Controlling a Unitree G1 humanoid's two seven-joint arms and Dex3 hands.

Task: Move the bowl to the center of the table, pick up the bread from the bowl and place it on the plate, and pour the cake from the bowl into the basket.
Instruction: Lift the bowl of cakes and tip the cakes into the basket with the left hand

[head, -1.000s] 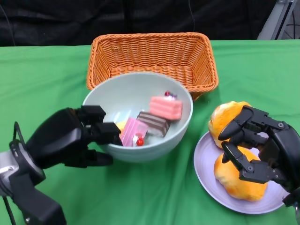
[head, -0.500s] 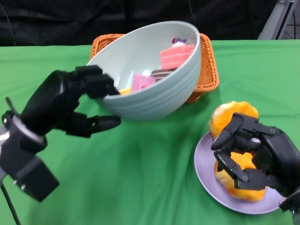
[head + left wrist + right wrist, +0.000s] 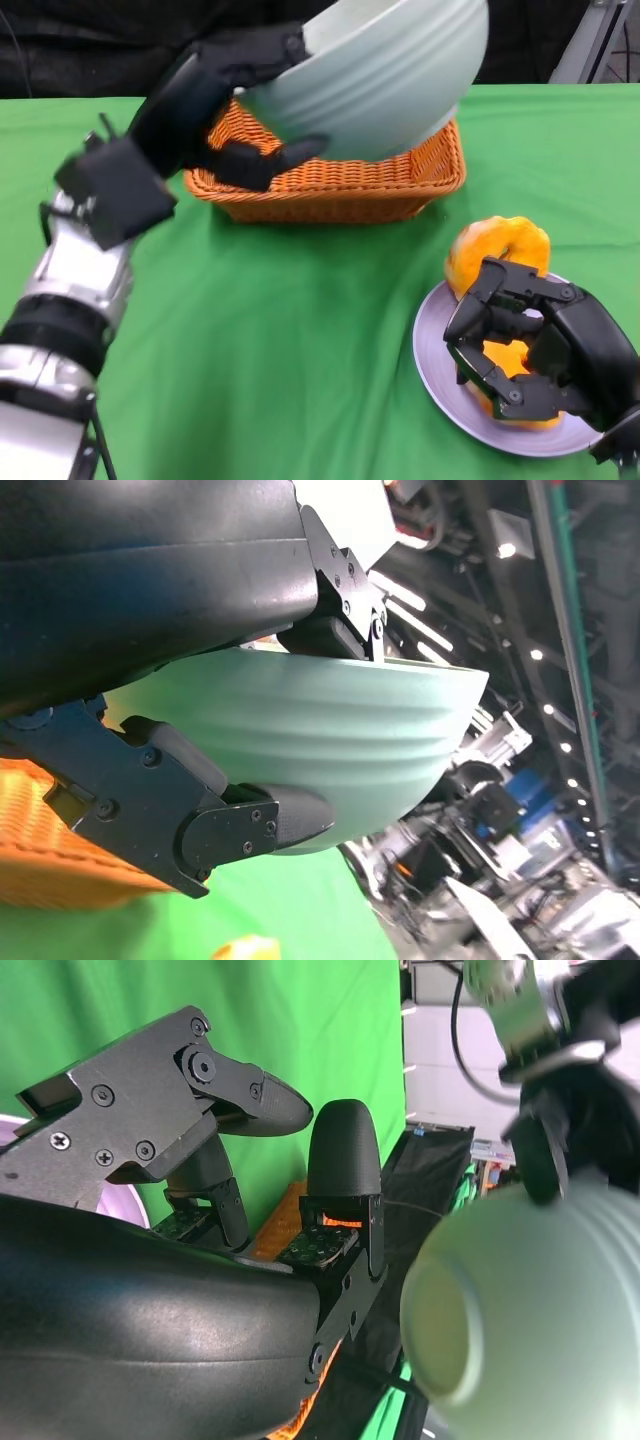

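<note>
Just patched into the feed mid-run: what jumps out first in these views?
The pale green bowl stands out, gripped by the left hand and tipped steeply above the orange wicker basket at the far middle of the green table; its inside faces away, so the cakes cannot be seen. At the near right, two golden bread rolls sit on the lilac plate, with the right hand curled over the nearer one.

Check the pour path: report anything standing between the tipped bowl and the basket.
Nothing visible blocks it. The left hand holds the bowl tipped directly over the basket, its mouth turned away from the head camera. The cake pieces are hidden from view.
</note>
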